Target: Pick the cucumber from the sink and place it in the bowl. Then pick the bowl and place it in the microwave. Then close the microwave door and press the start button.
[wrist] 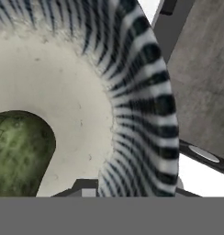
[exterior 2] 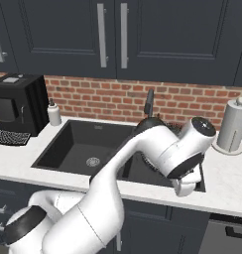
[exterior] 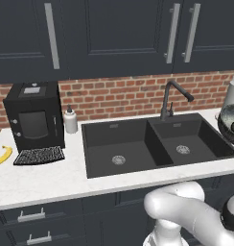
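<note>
While your gripper (wrist: 93, 190) pinches the rim of the deep, dark-streaked, cream-lined bowl (wrist: 146, 105), the short dark green cucumber (wrist: 19, 153) lies inside it, left of the fingers. Bowl hangs over the black sink's (exterior: 138, 144) right basin.

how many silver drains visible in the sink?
2. One drain in the left basin, one drain in the right basin of the sink. Nothing suggests a hidden third.

White counter (exterior: 52, 180) carries coffee machine (exterior: 33, 116), banana (exterior: 3, 155).
</note>
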